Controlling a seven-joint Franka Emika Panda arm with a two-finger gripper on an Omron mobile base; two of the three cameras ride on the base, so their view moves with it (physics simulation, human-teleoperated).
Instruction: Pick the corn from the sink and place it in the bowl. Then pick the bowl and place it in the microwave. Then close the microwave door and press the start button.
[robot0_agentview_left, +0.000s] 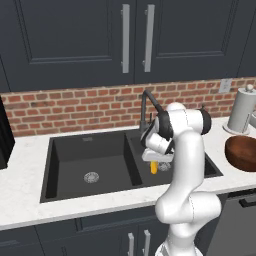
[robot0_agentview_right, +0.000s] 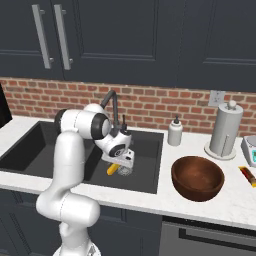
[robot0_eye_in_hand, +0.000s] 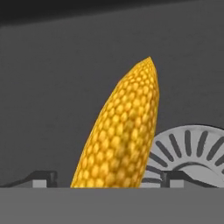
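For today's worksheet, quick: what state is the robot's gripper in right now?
Gripper: open, jaws straddling the yellow cob of corn, not yet gripping it.

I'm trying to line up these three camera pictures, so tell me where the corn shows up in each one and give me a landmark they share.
Left base view: the corn sits right of centre, in the right basin, just under the claw.
Right base view: left of centre, low in the basin beneath the wrist, at.
Hand view: bottom centre, rising toward the middle, at.
Shared landmark: the round silver drain, right beside the corn.
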